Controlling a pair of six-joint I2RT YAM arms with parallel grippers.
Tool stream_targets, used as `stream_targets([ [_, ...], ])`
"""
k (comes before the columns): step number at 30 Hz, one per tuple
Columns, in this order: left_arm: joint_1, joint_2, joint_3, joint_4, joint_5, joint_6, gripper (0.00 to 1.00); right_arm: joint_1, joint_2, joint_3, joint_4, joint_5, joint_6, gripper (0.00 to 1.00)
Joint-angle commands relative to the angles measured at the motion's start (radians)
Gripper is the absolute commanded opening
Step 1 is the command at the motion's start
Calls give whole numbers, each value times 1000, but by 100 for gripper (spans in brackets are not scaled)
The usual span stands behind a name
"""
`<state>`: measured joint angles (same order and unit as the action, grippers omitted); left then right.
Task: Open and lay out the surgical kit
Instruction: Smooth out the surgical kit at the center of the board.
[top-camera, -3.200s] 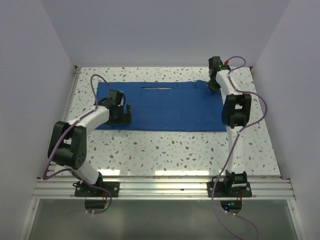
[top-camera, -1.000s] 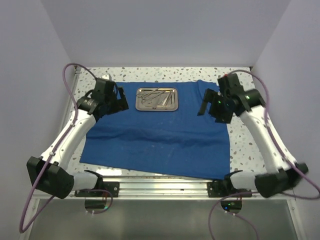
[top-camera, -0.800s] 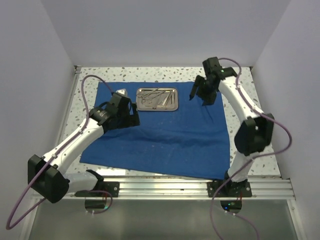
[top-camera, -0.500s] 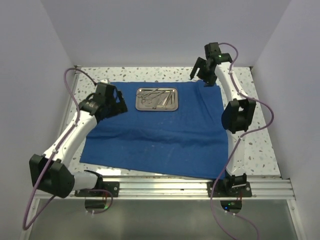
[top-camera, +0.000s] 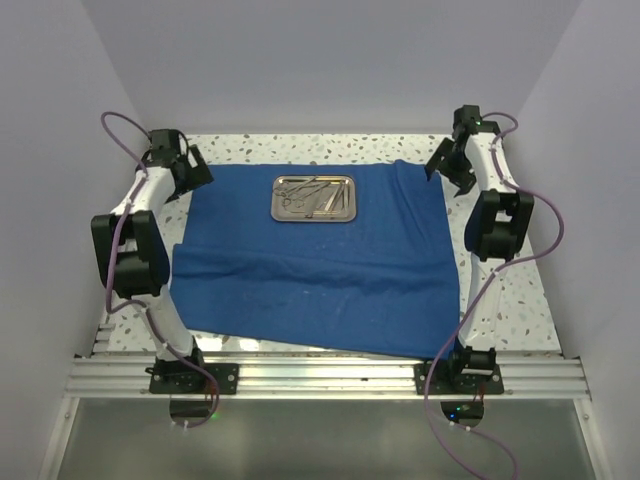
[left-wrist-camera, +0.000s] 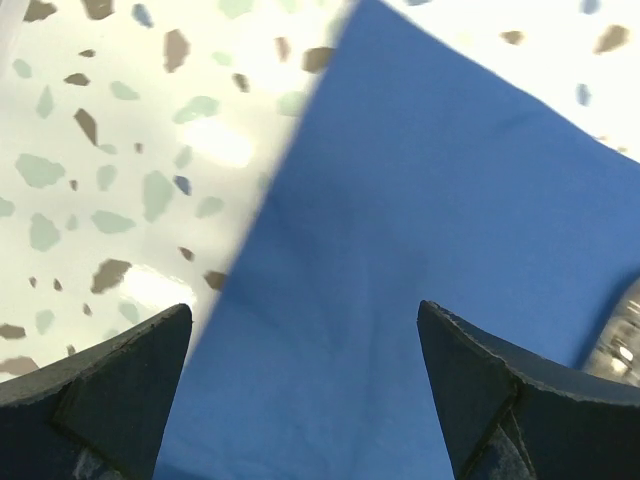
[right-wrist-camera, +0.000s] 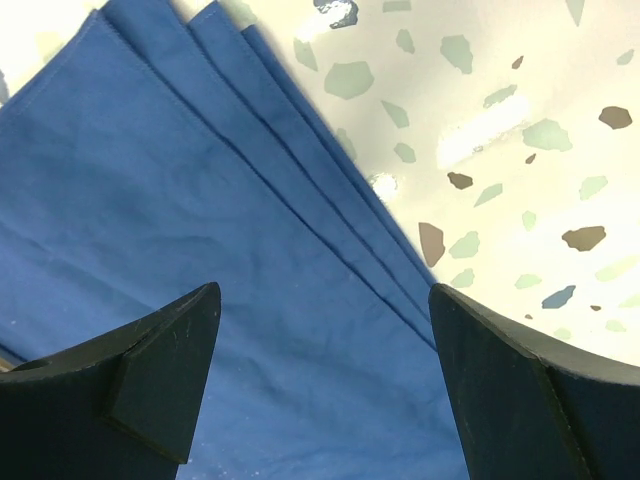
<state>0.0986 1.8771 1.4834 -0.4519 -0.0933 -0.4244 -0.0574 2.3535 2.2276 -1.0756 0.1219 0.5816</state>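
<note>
From above, the big royal-blue cloth wrap (top-camera: 320, 270) is being shown spread on the speckled white worktop (top-camera: 520, 290), with the small shiny steel tray (top-camera: 313, 212) of thin silver tools (top-camera: 308, 193) at its far middle. The left gripper (top-camera: 192, 170) and right gripper (top-camera: 445, 168) are being held by the far corners, jaws wide open and empty.

In the left wrist view, the cloth's edge is being framed between the jaws. It should be pinched low.

In the right wrist view, stacked folds (right-wrist-camera: 340, 240) are being shown. They should be pulled out slowly, so the tray is not shaken.
</note>
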Motion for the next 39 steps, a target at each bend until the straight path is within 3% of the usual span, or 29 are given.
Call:
stream_targets([
  [1,38,65,72,82,63,33,98,-4,22,12,17,41,-32,89],
  [15,110,183,95,117,125,35,98,19,237,174,71,71,3,79],
  [24,119,218,78,136,147,35,98,133,337,256,-18,243,-95,47],
  [25,119,218,74,137,152,35,98,143,342,256,-26,255,-101,42],
  [28,122,226,66,142,162,36,98,146,345,241,-46,304,-112,11],
  [30,121,228,63,147,167,41,98,142,336,218,-50,329,-121,0],
  [39,121,244,78,142,176,56,97,2,211,101,-56,441,-78,0],
])
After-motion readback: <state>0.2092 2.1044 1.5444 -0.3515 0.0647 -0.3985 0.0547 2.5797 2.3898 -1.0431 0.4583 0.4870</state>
